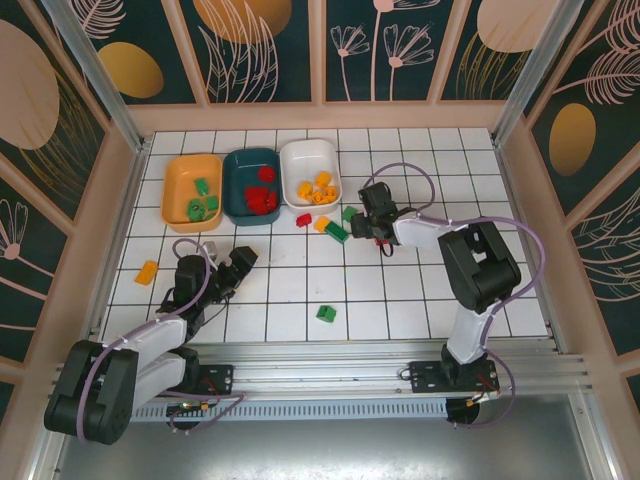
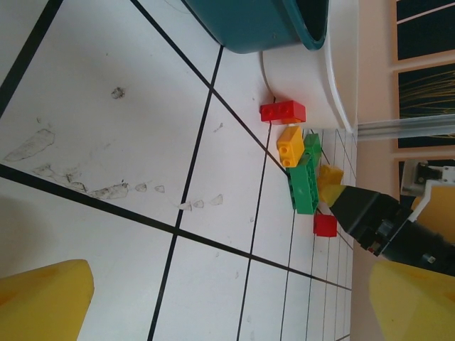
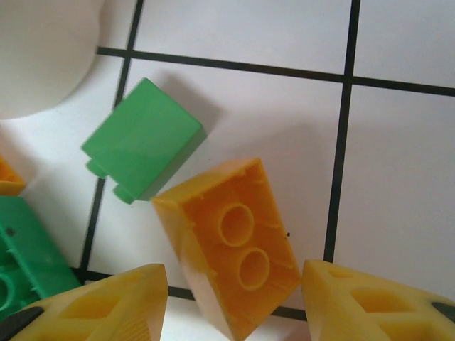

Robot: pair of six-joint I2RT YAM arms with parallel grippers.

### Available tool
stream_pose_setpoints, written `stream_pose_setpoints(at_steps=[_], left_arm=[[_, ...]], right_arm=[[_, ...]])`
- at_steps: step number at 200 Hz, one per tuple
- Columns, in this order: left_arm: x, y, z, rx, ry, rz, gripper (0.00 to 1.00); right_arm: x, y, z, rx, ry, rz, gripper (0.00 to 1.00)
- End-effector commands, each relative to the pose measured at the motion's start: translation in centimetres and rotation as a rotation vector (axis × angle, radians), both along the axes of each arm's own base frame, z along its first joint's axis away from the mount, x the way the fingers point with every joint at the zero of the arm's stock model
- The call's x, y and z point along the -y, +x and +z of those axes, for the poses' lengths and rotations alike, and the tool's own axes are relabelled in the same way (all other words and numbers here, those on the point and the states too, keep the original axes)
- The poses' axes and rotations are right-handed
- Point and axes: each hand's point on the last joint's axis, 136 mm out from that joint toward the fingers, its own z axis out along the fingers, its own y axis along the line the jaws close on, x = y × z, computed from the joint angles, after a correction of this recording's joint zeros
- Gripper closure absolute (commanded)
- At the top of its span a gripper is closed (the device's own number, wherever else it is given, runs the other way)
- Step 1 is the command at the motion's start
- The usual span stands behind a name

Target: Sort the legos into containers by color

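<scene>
White tiled floor (image 1: 400,300), dark floral wall panels (image 1: 270,60)

This looks like a robotics lab test cell rather than any lived-in room. Two robot arms (image 1: 480,270) trailing purple cables (image 1: 530,262) are bolted to an aluminium rail (image 1: 330,375) at the near edge of a white, grid-lined table (image 1: 420,290). The table is boxed in on the left, right and far sides by framed panels (image 1: 270,50) printed with dark botanical patterns. Out on the grid, plastic trays (image 1: 180,185) and toy bricks (image 1: 327,313) are laid out like a staged exercise.
</scene>
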Motion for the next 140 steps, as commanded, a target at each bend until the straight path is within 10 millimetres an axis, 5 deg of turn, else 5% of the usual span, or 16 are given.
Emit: stream_pose_setpoints(at_steps=[1,103,140], left_arm=[[0.2,0.8,1.2,0.046,0.011,-0.007,0.02],[0.3,0.7,1.0,0.039,0.017,-0.015,0.02],[0.3,0.8,1.0,0.038,0.024,-0.015,0.01]], right_arm=[[0.2,0.7,-1.0,-0.002,-0.031,-0.002,0.48],[-0.9,3.1,-0.6,0.025,0.033,0.010,0.53],[-0.8,2.8,-0.7,0.026,0.043,0.014,0.66]])
